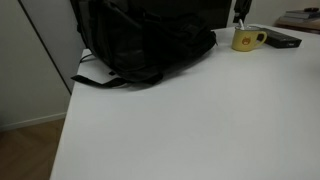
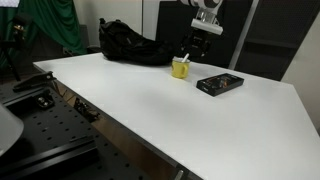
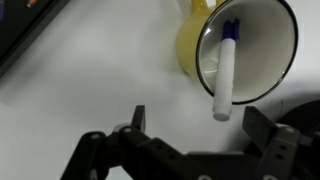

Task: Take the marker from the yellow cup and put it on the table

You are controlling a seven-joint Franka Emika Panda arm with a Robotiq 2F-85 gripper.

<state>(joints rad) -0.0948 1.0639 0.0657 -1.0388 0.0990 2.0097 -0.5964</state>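
The yellow cup (image 3: 240, 45) shows in the wrist view from above, with the marker (image 3: 226, 70) standing in it, blue end down inside and white end sticking out over the rim. My gripper (image 3: 198, 120) is open, its fingers spread either side just below the marker's white end, not touching it. In both exterior views the cup (image 1: 246, 40) (image 2: 180, 68) stands on the white table (image 1: 200, 110) (image 2: 150, 100). My gripper (image 2: 199, 38) hangs just above the cup, and only its tip (image 1: 240, 18) shows in the first exterior view.
A big black backpack (image 1: 145, 40) (image 2: 130, 45) lies on the table beside the cup. A dark flat object (image 2: 219, 84) (image 1: 282, 39) lies on the cup's other side; its edge shows in the wrist view (image 3: 30, 35).
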